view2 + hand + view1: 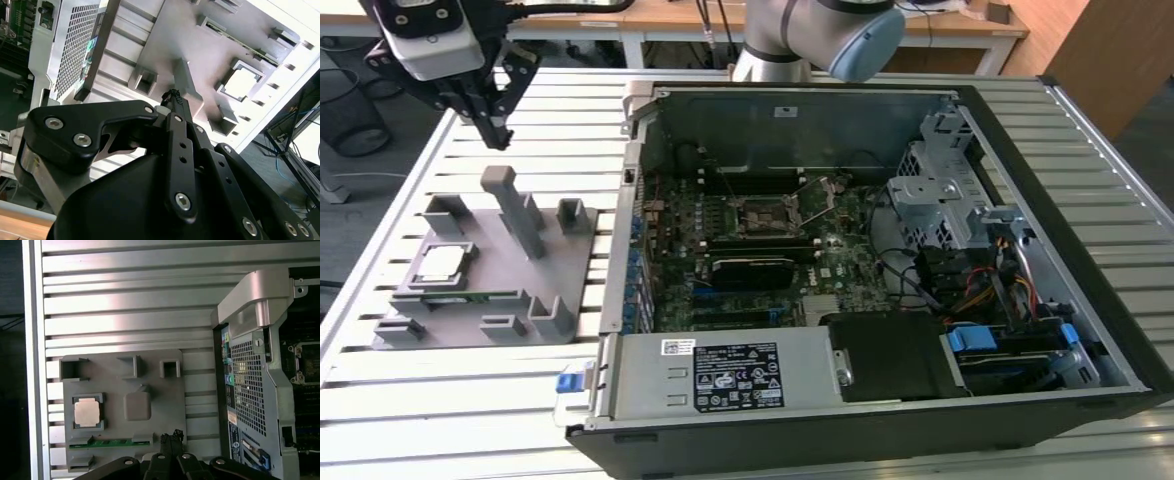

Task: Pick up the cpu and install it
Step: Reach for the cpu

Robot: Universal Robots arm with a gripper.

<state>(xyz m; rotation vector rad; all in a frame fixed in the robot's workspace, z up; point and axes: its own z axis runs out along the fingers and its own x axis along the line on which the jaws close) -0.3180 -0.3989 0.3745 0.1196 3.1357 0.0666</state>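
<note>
A grey holder tray [491,278] lies flat on the slatted metal surface [454,420], at the exterior view's left. The cpu [440,262] sits in a square recess of that tray with its silver top up, held in by the recess's low walls. In the first wrist view a long green memory stick [110,442] lies in a slot along the tray edge just beside the cpu's recess. The tray's other small pockets look empty. A tall post [518,205] stands upright near the tray's middle.

At the exterior view's right lies an open computer case [1107,250] with its side off. Inside are the motherboard, with its socket [767,212] near the centre, and a silver power supply [720,375] along the near wall.

The hand [494,135] hangs high above the tray, well apart from the cpu and touching nothing. In both wrist views its fingers [171,436] are together and hold nothing.

The case wall stands just beside the tray. The surface's edge runs close along the tray's other side. Bare slats lie open beyond the tray's far end and in front of its near end.
</note>
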